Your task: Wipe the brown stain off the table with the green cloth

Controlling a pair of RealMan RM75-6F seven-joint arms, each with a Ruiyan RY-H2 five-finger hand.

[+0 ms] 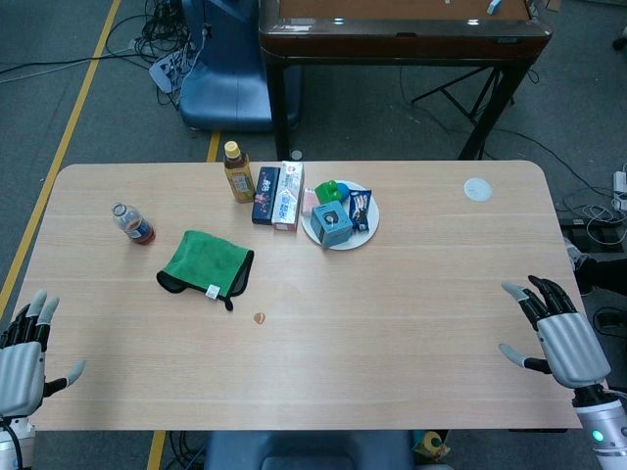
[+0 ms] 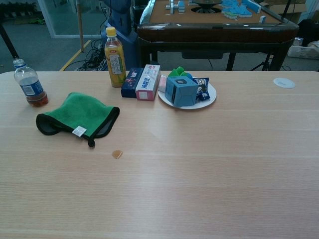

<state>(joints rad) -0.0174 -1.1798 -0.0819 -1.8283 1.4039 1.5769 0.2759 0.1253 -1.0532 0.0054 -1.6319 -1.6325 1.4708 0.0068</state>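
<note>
Green cloth [image 1: 206, 260], soft and plush with a dark trim and a small white tag, is lying crumpled on the left half of the pale wood-grain bench [image 1: 411, 323]. We are seeing the brown stain [image 1: 260, 317], a small rounded spot, sitting on the bare wood just near and right of the cloth, apart from it.

Our left hand [image 1: 22, 364] is hovering at the near left edge and our right hand [image 1: 558, 333] at the near right edge, both with fingers spread and holding nothing, well apart from the cloth.

Along the far side, a white plate [image 2: 207, 101] is carrying a blue box [image 2: 180, 91], a dark blue packet and something green behind them. Left of it, two flat cartons [image 2: 143, 81] are lying side by side, and a yellow-capped bottle [image 2: 114, 57] of amber drink is standing upright. A clear bottle [image 2: 30, 83], holding a little dark liquid, is standing far left of the cloth.
</note>
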